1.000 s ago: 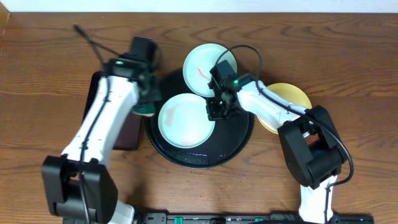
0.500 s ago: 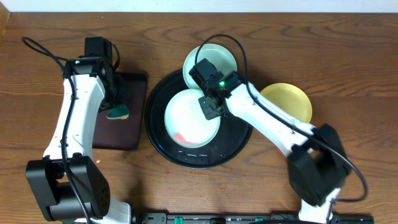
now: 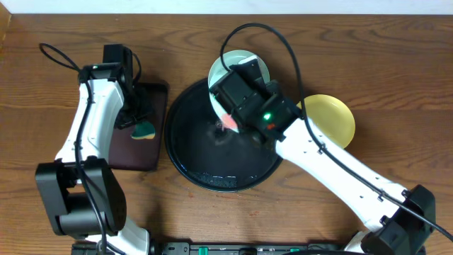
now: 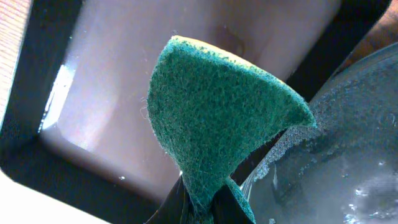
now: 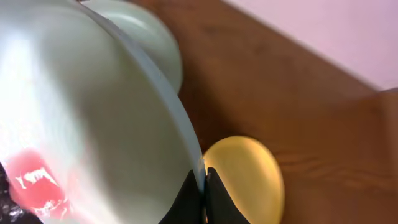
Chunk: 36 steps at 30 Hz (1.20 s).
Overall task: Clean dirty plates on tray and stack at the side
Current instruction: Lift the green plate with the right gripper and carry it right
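- Jaws of our right gripper (image 5: 202, 186) pinch the rim of a red-smeared pale mint round plastic plate (image 5: 93, 124), which we hold tilted above the large glossy black round tray (image 3: 198, 159).
- Our left gripper (image 4: 204, 202) is clenched on a teal sponge (image 4: 217, 124) over the dark-brown rectangular tray (image 3: 134, 152).
- A second mint plate (image 3: 237, 58) sits at the black tray's far rim, and a pale yellow plate (image 3: 333, 117) lies nearby on the wooden table (image 3: 396, 57).

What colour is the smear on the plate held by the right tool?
Red smear on the plate, clearest in right wrist view.
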Motion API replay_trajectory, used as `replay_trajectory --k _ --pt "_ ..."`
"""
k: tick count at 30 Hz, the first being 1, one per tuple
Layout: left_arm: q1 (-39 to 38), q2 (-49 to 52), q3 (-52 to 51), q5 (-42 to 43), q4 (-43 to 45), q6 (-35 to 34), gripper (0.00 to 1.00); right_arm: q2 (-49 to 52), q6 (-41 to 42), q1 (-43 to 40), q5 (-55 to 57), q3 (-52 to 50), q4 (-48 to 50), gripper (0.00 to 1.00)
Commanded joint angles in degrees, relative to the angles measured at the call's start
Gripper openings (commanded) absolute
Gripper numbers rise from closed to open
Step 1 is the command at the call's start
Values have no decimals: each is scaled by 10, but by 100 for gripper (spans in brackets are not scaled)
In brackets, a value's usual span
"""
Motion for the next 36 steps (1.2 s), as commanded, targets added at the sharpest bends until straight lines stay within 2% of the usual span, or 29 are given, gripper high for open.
replay_trajectory --k 1,13,23,29,36 --pt "2 10 -1 8 -2 3 7 -11 -17 35 125 11 -3 1" --pt "2 11 -1 8 -2 3 7 -11 -17 123 351 11 -5 1" --pt "2 11 -1 8 -2 3 7 -11 -11 130 357 11 -6 1" --pt "2 11 -1 8 -3 3 7 -11 -11 117 247 11 -7 1" --pt "2 11 -1 8 -4 3 8 -11 -8 26 -35 11 -15 1"
